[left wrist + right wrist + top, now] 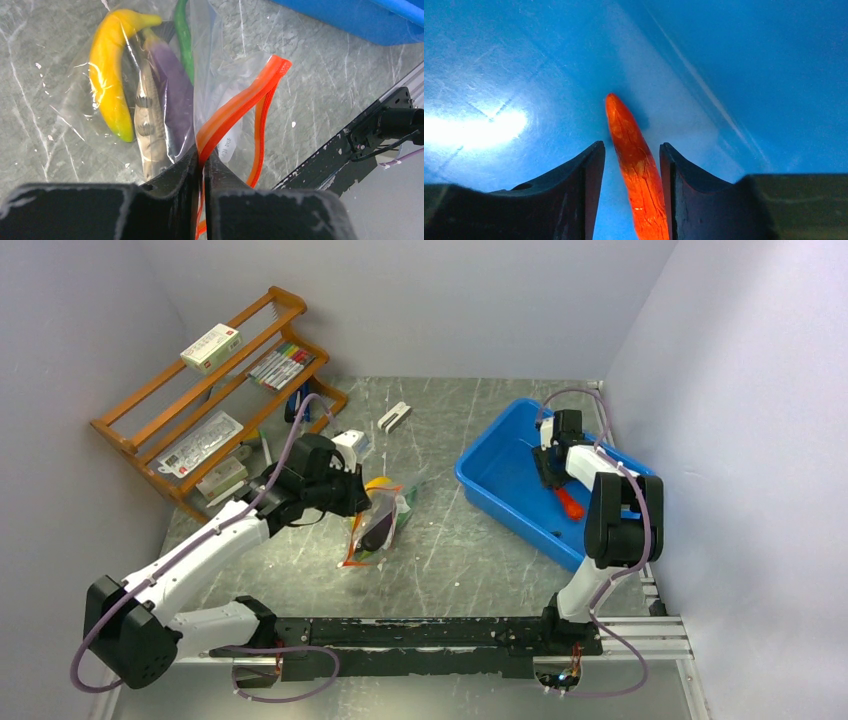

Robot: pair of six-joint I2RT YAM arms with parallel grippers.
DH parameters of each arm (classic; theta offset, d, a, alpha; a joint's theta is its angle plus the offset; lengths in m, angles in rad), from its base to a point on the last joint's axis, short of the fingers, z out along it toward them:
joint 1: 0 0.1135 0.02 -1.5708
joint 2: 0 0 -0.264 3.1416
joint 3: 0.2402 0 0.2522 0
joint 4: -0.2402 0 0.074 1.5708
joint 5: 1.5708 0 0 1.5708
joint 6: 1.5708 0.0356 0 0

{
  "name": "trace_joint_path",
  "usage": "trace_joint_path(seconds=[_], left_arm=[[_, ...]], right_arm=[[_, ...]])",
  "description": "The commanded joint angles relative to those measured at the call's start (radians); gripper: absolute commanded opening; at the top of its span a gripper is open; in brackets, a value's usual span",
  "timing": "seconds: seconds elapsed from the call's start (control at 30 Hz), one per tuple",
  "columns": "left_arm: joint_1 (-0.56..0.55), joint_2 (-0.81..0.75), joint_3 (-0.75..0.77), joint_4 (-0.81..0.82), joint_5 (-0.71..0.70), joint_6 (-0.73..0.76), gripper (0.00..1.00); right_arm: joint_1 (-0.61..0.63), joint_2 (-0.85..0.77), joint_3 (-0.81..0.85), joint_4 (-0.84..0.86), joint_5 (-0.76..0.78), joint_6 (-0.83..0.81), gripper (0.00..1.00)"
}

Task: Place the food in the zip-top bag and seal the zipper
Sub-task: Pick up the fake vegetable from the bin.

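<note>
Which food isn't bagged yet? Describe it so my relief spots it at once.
Find the blue bin at the right of the table. Inside, between the fingers of the right gripper, lies a chili. It is slim, red-orange, and the only food outside the clear bag.

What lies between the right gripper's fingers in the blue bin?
The red-orange chili lies between them on the floor of the blue bin, with a bare gap on one side; the right wrist view shows this.

A blue bin sits right of a wooden rack holding markers.
</note>
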Motion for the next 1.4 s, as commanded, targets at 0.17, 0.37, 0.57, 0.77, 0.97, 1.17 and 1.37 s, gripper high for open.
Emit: trace_joint_path(seconds=[0.17,0.37,0.57,0.77,0.97,1.17,1.37], left_arm=[[0.006,-0.045,-0.020,0.013,-0.009,-0.015,0.07],[0.005,-0.070,-0.031,0.005,-0.024,-0.052,0.07],[0.006,-0.085,-0.034,0.001,-0.028,-0.058,0.07],[0.006,-0.102,-0.042,0.002,-0.047,-0.064,0.07],[0.006,-0.100,-0.044,0.017,-0.052,-0.066,0.07],[0.006,-0.097,-0.028,0.027,-0.060,-0.066,0.07],[0.006,-0.092,-0.008,0.020,-0.064,-0.080,0.07]], right_arm=[[0.021,0.034,0.004,0.001,0.028,-0.016,0.37],[0.034,0.060,0.007,-0.010,0.050,-0.028,0.45],[0.046,0.070,0.015,-0.028,0.049,-0.028,0.33],[0.102,0.006,0.011,-0.009,0.112,-0.027,0.20],[0.176,-0.088,-0.003,0.038,0.175,0.000,0.14],[0.258,-0.154,0.045,0.042,0.221,0.047,0.12],[0.369,-0.254,0.063,0.042,0.246,0.081,0.11]])
